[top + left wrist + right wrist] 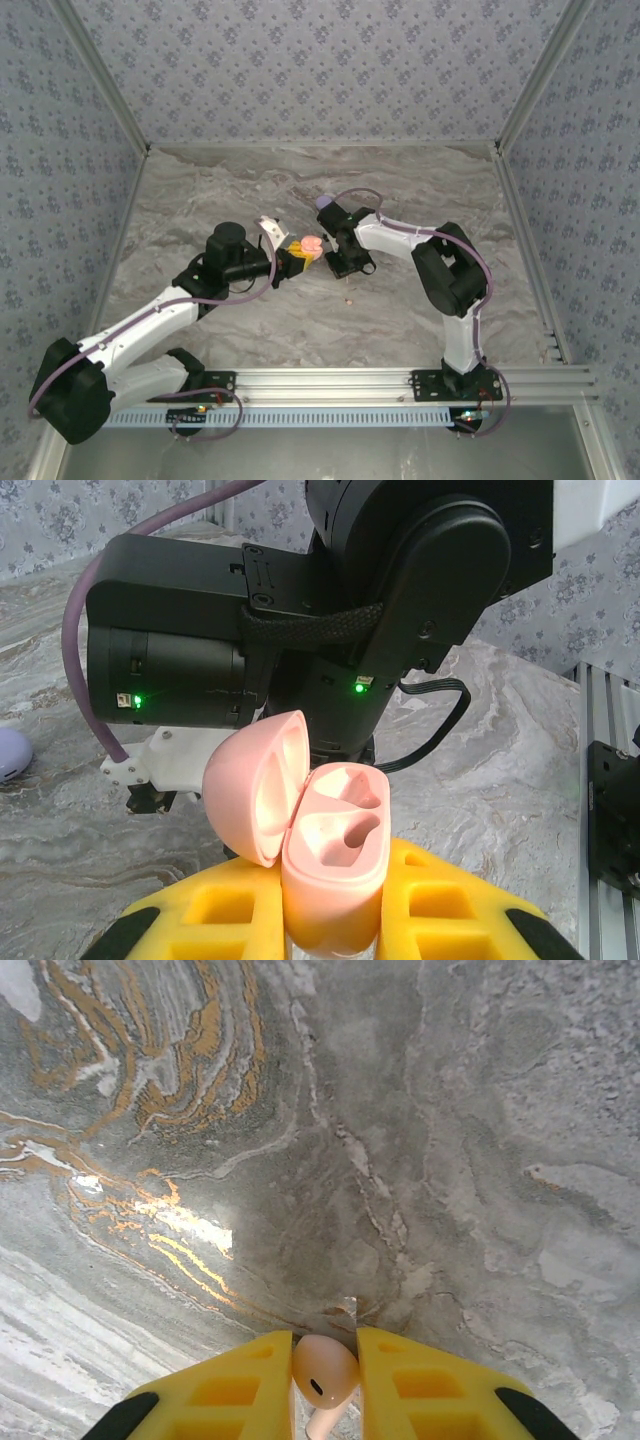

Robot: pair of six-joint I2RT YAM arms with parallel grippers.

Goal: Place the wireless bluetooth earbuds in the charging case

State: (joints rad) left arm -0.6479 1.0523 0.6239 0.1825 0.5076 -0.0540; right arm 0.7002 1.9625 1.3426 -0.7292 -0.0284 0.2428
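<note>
Insertion step: earbud in hand, both case wells look empty.
Left gripper (335,915) clamps one open pink charging case (335,850) mid-table; one lilac round object (8,755) lies on the table beyond it. Right gripper (325,1360), just right of the case, pinches one pink earbud (322,1372). Next move, as I judge it: open the right gripper to let go of the earbud, then close it again.

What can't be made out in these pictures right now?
- Left wrist view: the base of the charging case, cut off by the bottom edge.
- Right wrist view: the lower stem of the earbud, cut off by the bottom edge.
- Left wrist view: a lilac object, cut by the left edge, unidentifiable.
</note>
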